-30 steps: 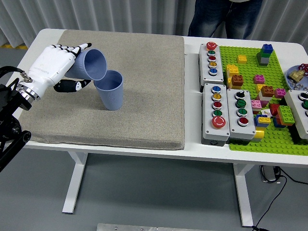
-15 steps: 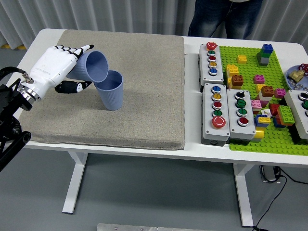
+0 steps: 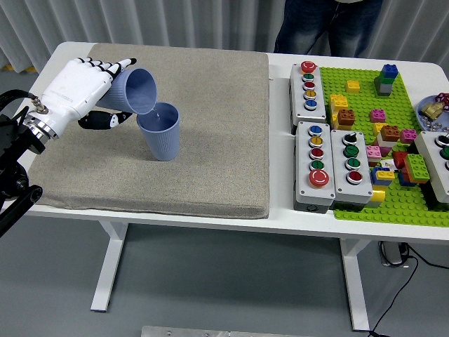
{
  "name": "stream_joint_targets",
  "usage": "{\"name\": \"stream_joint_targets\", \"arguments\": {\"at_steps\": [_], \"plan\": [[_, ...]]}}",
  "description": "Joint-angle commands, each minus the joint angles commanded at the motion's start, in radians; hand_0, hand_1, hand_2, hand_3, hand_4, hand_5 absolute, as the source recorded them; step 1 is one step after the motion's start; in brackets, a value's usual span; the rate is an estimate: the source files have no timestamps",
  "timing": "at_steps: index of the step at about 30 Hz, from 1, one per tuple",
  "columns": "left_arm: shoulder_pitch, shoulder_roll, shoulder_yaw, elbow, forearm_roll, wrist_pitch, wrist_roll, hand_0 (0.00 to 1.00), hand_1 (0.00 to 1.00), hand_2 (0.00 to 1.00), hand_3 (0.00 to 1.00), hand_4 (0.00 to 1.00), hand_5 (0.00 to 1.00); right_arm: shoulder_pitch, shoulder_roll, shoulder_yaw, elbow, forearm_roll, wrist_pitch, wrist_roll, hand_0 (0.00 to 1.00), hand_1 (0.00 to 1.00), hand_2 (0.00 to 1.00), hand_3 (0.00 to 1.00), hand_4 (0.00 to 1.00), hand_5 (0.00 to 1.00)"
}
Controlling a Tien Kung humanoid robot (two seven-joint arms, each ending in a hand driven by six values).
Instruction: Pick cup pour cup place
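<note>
Left hand tips one blue cup over another on the mat.

The white left hand point(image 3: 76, 90) has its fingers wrapped round a ribbed blue plastic cup point(image 3: 133, 91), tilted with its mouth facing right and down. Just right of and below the hand, a matching upright cup point(image 3: 160, 131) stands on the grey, coarse-woven mat point(image 3: 210, 126), its rim near the tilted cup's lip.

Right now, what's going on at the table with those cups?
The left hand grips a blue cup tipped on its side, mouth over a second blue cup standing upright on the grey mat: a pour in progress. No right hand is in view. A person stands at the far side, hands unseen. Button boxes and a green brick baseplate sit untouched at right.
</note>
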Motion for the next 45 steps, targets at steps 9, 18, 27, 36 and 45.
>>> {"name": "stream_joint_targets", "arguments": {"at_steps": [9,18,27,36,45], "plan": [[-0.034,0.023,0.068,0.005,0.0,0.009,0.014,0.596,0.56,0.714,0.863,0.614,0.268,0.001,-0.003,-0.005,0.0,0.008,-0.001,0.003,0.77,0.716,0.751,0.624,0.214,0.279],[-0.043,0.032,0.086,0.011,0.0,0.015,0.01,0.596,0.559,0.707,0.836,0.612,0.266,0.001,-0.004,-0.005,0.0,0.009,-0.001,0.003,0.771,0.717,0.752,0.625,0.214,0.276],[-0.046,0.031,0.077,0.015,0.0,0.018,0.005,0.596,0.561,0.711,0.75,0.612,0.264,0.002,-0.003,-0.005,0.0,0.01,-0.002,0.003,0.772,0.717,0.753,0.626,0.214,0.275],[-0.045,0.031,0.075,0.018,0.0,0.021,0.002,0.596,0.56,0.714,0.739,0.612,0.265,0.001,-0.004,-0.005,0.0,0.011,-0.002,0.004,0.772,0.717,0.753,0.626,0.213,0.274],[-0.065,0.041,0.101,0.017,0.0,0.018,0.007,0.596,0.559,0.713,0.73,0.611,0.27,0.003,-0.005,-0.006,0.0,0.013,-0.001,0.005,0.771,0.716,0.753,0.626,0.213,0.272]]}}
